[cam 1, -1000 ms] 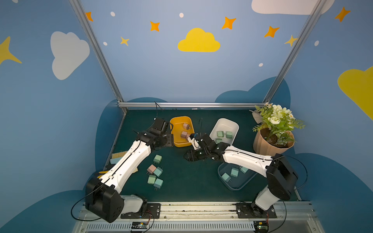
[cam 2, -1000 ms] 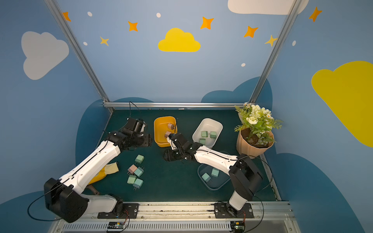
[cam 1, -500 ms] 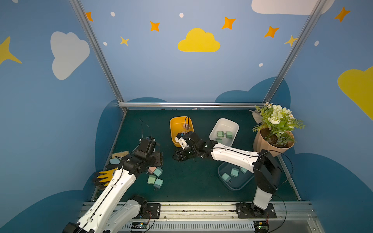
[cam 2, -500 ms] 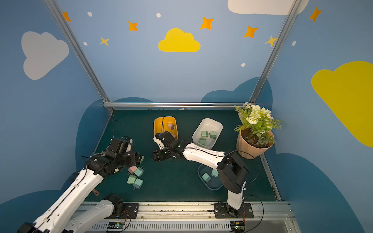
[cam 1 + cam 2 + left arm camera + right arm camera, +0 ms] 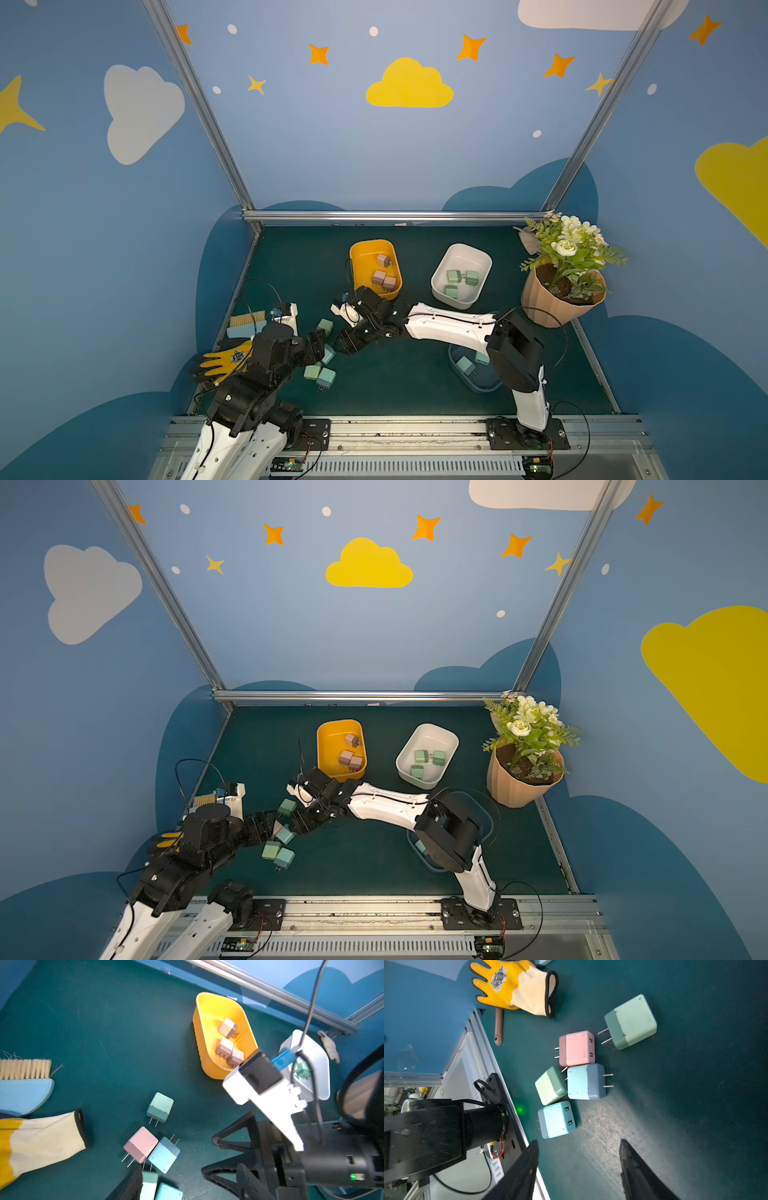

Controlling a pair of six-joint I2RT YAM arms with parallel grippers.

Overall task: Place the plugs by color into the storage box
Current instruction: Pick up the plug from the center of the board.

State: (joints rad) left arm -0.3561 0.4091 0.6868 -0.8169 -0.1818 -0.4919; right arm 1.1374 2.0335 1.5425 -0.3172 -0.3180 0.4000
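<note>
Several loose plugs lie in a cluster front left: a green plug (image 5: 631, 1022), a pink plug (image 5: 577, 1048), a second green one (image 5: 551, 1084) and two teal ones (image 5: 586, 1081) (image 5: 556, 1119). My right gripper (image 5: 578, 1142) hangs open just beside the nearest teal plug, nothing between its fingers. My left gripper (image 5: 319, 345) faces it from the other side of the cluster (image 5: 325, 379), open, its tips over the plugs. The yellow box (image 5: 356, 266) holds three pink plugs (image 5: 379, 276). The white box (image 5: 478, 257) holds three green plugs (image 5: 453, 276).
A clear box (image 5: 478, 384) with teal plugs sits front right, half hidden by my right arm. A yellow glove (image 5: 226, 359) and a blue brush (image 5: 245, 326) lie at the left edge. A potted plant (image 5: 561, 286) stands back right. The metal rail (image 5: 395, 428) runs along the front.
My left arm has pulled back from the yellow box to the loose plugs at front left. My right gripper has slid left to the same cluster. Both grippers have opened wider.
</note>
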